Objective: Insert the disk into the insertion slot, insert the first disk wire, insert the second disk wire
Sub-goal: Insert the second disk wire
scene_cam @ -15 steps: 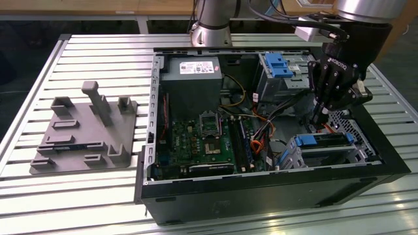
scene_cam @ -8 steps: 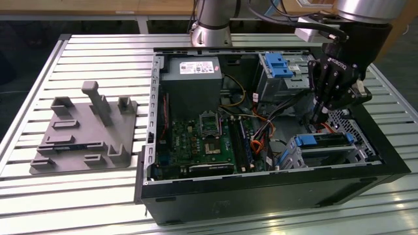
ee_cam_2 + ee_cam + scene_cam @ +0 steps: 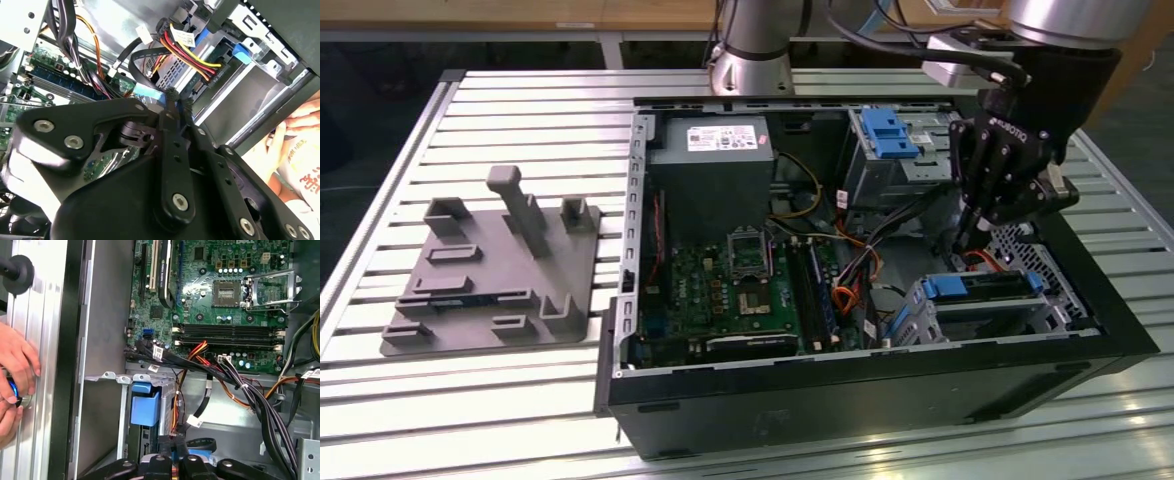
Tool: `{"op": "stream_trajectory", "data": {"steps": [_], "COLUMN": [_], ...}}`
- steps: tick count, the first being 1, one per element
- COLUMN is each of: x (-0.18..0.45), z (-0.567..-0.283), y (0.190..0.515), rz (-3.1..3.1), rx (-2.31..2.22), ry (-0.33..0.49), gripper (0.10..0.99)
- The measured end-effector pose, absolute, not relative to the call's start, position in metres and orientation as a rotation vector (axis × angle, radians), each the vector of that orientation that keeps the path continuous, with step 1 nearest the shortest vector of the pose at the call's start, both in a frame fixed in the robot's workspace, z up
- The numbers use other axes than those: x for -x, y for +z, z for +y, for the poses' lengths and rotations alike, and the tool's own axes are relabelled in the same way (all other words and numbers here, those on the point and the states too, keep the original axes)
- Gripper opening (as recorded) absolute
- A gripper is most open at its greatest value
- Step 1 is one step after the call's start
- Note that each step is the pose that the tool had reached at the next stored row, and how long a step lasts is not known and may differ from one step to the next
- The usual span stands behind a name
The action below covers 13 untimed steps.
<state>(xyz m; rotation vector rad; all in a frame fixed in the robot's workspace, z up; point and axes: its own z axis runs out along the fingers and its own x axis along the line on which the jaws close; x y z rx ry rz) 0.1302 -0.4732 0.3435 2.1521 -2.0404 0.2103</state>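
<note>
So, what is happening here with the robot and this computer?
A robot arm is working inside an open black computer case. The disk, in its blue carrier, already sits in the insertion slot at the exterior view's right. The gripper reaches down just behind it, fingers close together, among the cables. A person's hand rests outside the case.

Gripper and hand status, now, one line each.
Black robot gripper: fingers pressed together, shut; whether they pinch a wire cannot be told.
Person's hand: outside the black computer case, holding a small blue object.
</note>
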Motion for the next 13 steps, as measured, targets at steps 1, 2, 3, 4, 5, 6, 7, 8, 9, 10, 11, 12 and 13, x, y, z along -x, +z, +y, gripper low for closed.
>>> {"op": "stream_trajectory", "data": {"steps": [1, 2, 3, 4, 5, 6, 7, 8, 9, 10, 11, 12, 13], "x": [-0.1302, -0.1302, -0.1301, -0.1301, -0.13, -0.1299, -0.1299, -0.1298, -0.1297, -0.1295, -0.1294, -0.1292, -0.129], "z": [-0.4732, -0.4732, -0.4732, -0.4732, -0.4733, -0.4733, -0.4734, -0.4737, -0.474, -0.4744, -0.4749, -0.4754, -0.4757], "y": [0.3436, 0.3436, 0.3435, 0.3435, 0.3435, 0.3435, 0.3435, 0.3434, 0.3435, 0.3435, 0.3435, 0.3435, 0.3435], "rz": [-2.043, -2.045, -2.047, -2.048, -2.05, -2.052, -2.054, -2.057, -2.059, -2.061, -2.063, -2.064, -2.064], "rx": [-2.155, -2.156, -2.158, -2.16, -2.162, -2.164, -2.166, -2.168, -2.171, -2.173, -2.174, -2.175, -2.176], "ry": [0.208, 0.206, 0.204, 0.201, 0.199, 0.197, 0.194, 0.19, 0.187, 0.184, 0.183, 0.182, 0.181], "gripper": [0.216, 0.216, 0.216, 0.216, 0.216, 0.216, 0.216, 0.216, 0.216, 0.216, 0.216, 0.216, 0.216]}}
